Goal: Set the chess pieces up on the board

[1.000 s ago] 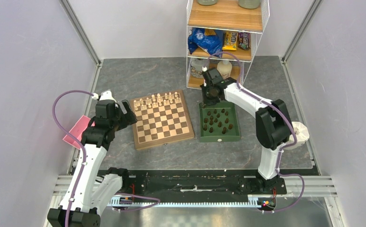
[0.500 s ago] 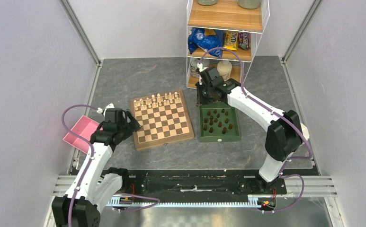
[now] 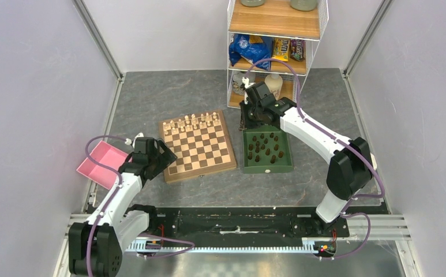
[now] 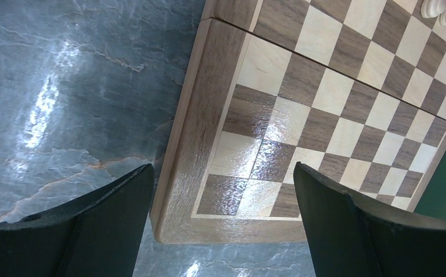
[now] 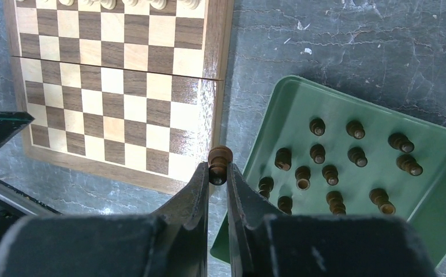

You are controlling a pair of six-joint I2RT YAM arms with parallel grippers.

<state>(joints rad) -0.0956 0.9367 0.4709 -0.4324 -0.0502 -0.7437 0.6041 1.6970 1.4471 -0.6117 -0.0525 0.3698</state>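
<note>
The right gripper (image 5: pixel 218 174) is clamped on one dark-brown chess piece (image 5: pixel 220 158), holding it upright above the strip of table (image 5: pixel 382 46) between the board (image 5: pixel 116 86) and the green tray (image 5: pixel 434 190). It looks like a pawn, though the view is too small to be sure. The other dark pieces (image 5: pixel 330 172) stand in the tray, just right of the board. The left gripper (image 4: pixel 223 179), fingers wide apart and holding nothing, hovers over the board's near left corner. Pale pieces (image 3: pixel 194 121) line the board's far edge.
</note>
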